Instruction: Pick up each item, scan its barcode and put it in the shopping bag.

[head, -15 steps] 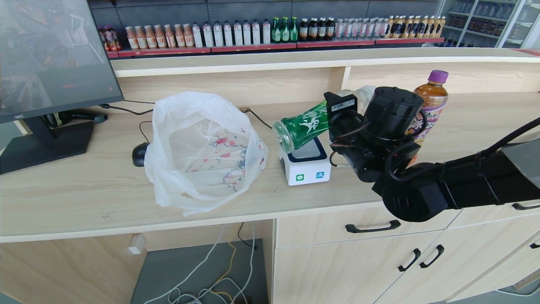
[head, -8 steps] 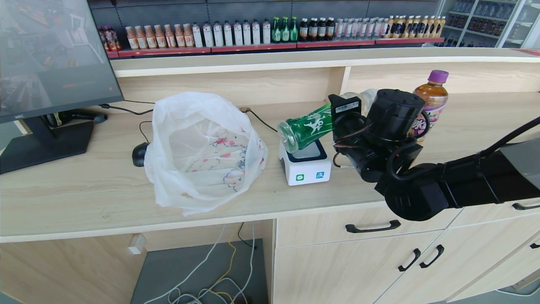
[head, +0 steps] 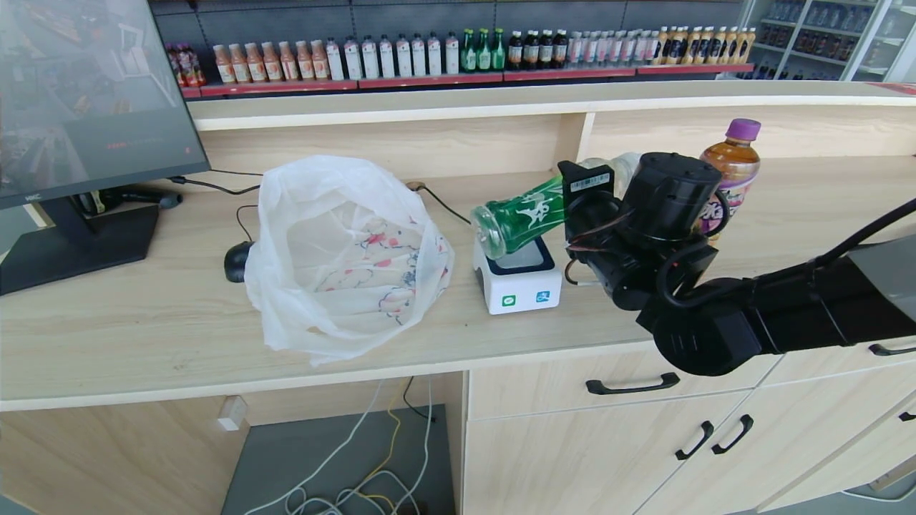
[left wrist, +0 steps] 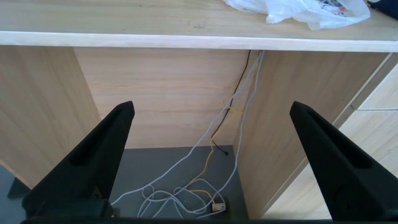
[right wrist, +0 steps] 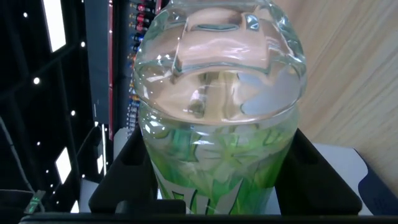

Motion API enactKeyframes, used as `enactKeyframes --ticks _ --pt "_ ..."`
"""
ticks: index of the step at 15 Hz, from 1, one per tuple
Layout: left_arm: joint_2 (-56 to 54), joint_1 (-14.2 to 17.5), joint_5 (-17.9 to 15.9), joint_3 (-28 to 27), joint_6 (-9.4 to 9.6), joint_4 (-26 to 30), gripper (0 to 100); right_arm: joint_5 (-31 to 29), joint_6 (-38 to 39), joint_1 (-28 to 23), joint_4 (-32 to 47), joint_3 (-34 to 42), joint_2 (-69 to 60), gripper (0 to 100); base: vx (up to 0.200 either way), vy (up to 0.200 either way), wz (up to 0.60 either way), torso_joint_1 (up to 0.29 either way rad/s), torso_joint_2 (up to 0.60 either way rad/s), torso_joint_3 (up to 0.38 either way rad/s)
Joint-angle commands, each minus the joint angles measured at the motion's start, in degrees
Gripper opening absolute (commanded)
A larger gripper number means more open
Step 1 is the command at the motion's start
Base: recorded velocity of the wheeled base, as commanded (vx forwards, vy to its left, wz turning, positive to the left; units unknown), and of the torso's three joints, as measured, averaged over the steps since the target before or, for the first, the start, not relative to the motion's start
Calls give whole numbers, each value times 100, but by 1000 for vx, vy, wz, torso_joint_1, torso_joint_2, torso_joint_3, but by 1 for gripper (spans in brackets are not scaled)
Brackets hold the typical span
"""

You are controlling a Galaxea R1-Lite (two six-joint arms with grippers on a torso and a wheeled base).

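My right gripper (head: 572, 207) is shut on a clear bottle with a green label (head: 517, 217), held on its side just above the white barcode scanner (head: 517, 282) on the counter. In the right wrist view the bottle (right wrist: 217, 124) sits between the black fingers (right wrist: 127, 177), with the scanner (right wrist: 348, 168) behind it. A white plastic shopping bag (head: 343, 250) lies open on the counter to the left of the scanner. A brown drink bottle with a purple cap (head: 730, 175) stands behind the right arm. My left gripper (left wrist: 211, 158) hangs open at about counter height, just off the front edge, holding nothing.
A monitor (head: 86, 114) on a black stand sits at the counter's left end, with a black mouse (head: 236, 261) and cables beside the bag. A raised wooden ledge (head: 501, 107) runs along the back. Drawers with black handles (head: 633, 386) lie below the counter; loose cables (left wrist: 205, 180) cover the floor.
The right gripper and its bottle have shifted slightly right and down, closer over the scanner. Since half a second ago almost nothing has moved.
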State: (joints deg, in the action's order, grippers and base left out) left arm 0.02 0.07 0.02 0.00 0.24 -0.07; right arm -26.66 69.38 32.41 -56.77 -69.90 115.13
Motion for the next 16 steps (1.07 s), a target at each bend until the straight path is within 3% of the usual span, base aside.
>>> enactKeyframes --ticks 1,8,13,16 --pt "-2 1 6 0 2 -1 100 -6 6 2 -1 -6 -25 0 0 0 0 0 0 0" --pt "-2 1 -2 0 2 -1 100 100 -469 160 26 -15 -421 0 0 0 0 0 0 0" --pt "-2 1 6 0 2 -1 100 188 -1515 441 -1 -15 -799 0 0 0 0 0 0 0" --pt "-2 1 6 0 2 -1 100 152 -2534 476 -132 -24 -825 0 0 0 0 0 0 0"
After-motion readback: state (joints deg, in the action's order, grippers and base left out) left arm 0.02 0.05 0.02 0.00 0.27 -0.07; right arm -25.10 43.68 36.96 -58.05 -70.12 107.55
